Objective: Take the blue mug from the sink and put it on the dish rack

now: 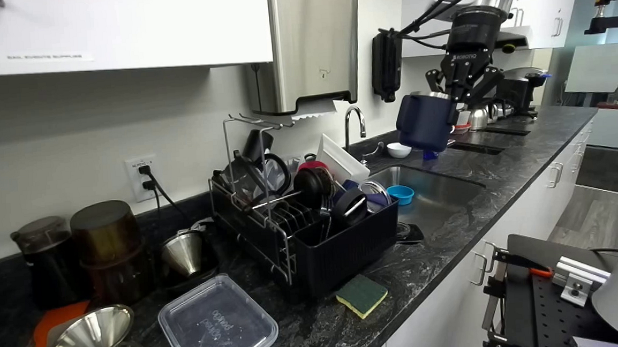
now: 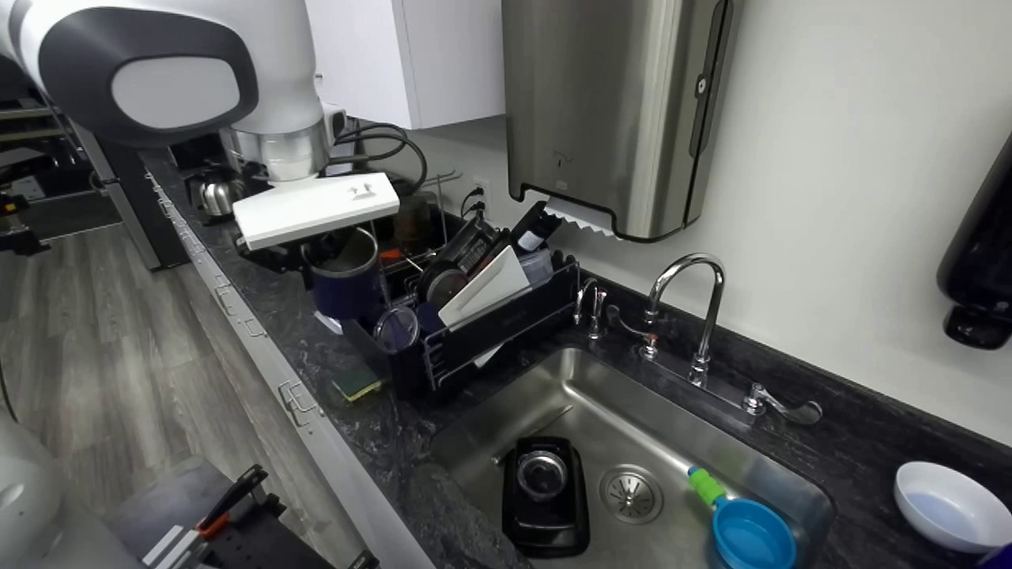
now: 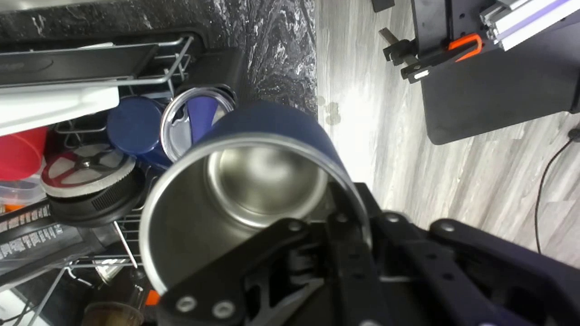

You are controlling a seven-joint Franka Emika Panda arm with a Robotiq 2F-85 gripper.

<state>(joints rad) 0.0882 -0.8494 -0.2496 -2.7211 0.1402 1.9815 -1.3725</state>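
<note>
“Mug (image 1: 423, 123): where?”
“Upper right in an exterior view, aloft: navy skin, metal lining, round rim. The gripper (image 3: 355, 199) pinches its wall, one finger inside.”
“And the dish rack (image 1: 351, 250)?”
“Mid-frame, wire and black plastic; open room shows between the two. The veined countertop (image 1: 422, 266) ends in a straight edge, slanting up rightward.”

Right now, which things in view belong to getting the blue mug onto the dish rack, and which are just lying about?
Part of the job: blue mug, held by the jaws; dish rack; sink.

Just lying about: sponge; white bowl; blue scoop in the sink.
</note>
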